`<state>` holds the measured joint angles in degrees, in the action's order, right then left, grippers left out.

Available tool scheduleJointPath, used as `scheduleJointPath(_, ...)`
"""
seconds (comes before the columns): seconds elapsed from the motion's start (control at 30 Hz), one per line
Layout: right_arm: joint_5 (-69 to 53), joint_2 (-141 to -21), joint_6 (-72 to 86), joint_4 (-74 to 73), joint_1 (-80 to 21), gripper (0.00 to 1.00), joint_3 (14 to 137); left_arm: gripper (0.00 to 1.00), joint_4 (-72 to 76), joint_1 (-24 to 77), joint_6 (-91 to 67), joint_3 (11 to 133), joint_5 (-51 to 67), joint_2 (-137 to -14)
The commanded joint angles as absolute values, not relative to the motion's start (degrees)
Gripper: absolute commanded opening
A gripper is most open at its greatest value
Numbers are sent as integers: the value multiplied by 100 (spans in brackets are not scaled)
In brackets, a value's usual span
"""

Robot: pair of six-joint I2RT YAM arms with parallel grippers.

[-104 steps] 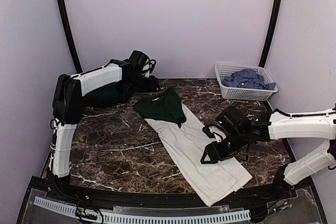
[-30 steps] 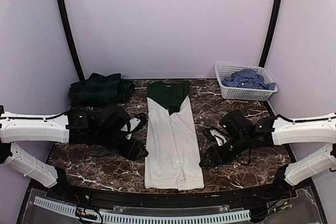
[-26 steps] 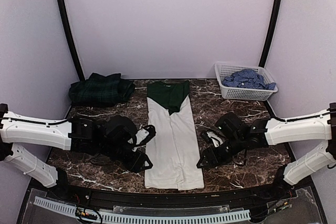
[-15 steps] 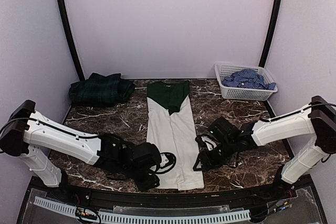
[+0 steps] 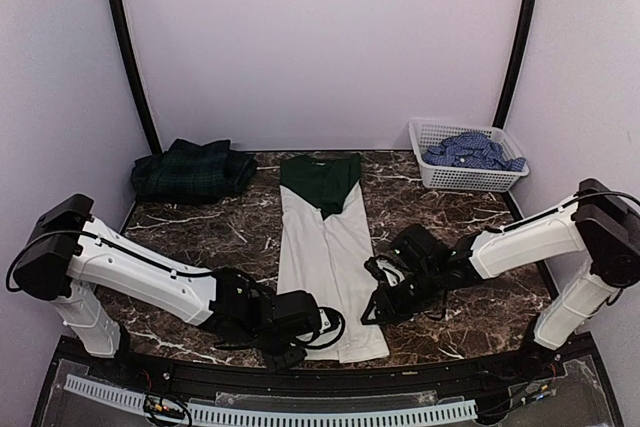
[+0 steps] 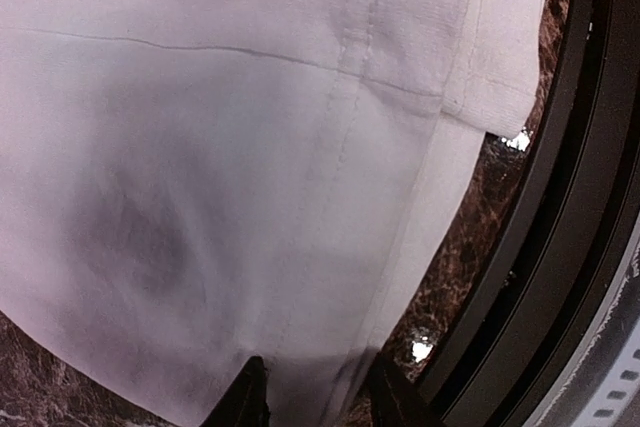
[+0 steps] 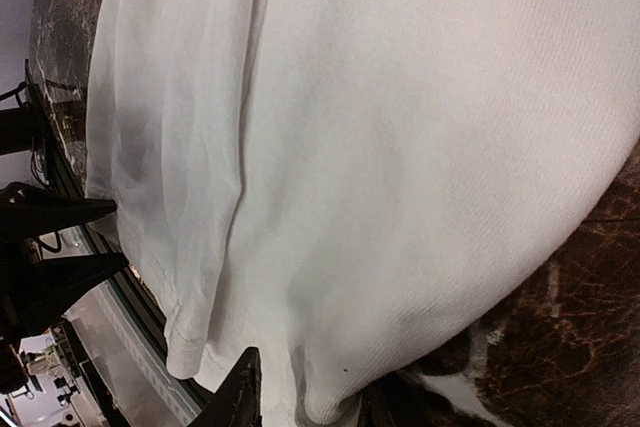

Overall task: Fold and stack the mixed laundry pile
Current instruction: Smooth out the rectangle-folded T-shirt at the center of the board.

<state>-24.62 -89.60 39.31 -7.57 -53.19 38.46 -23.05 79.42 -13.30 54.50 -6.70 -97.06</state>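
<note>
The white garment (image 5: pixel 328 257) with a green top is laid lengthwise along the middle of the table (image 5: pixel 225 237), its near corners straddled by the left gripper (image 6: pixel 315 399) and right gripper (image 7: pixel 303 395), though whether either is clamped cannot be told.

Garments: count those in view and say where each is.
3. The white-and-green garment lies flat in the middle; the green plaid garment sits folded at the far left; the blue check shirt is in the white basket, far right. More may hide beneath it.
</note>
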Motion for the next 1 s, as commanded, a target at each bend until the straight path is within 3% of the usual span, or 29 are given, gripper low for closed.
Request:
scheduleJointPath(0.0,-2419,-9207,3946,-663,-5352,30,3763,32,-2586,7969,-1202,5537,-936,-9735)
scheduleJointPath(0.23,-2369,-9294,3973,-659,-5353,16,3727,15,-2692,7980,-1185,5531,-899,-9603)
scheduleJointPath(0.43,-2339,-9300,4002,-655,-5353,11,3718,3,-2892,7987,-1161,5471,-871,-9417)
scheduleJointPath(0.83,-2374,-9367,4009,-584,-5353,9,3733,17,-3076,7998,-1138,5513,-896,-9366)
scheduleJointPath(0.97,-2369,-9347,4000,-593,-5353,9,3718,15,-3058,7998,-1143,5477,-959,-9363)
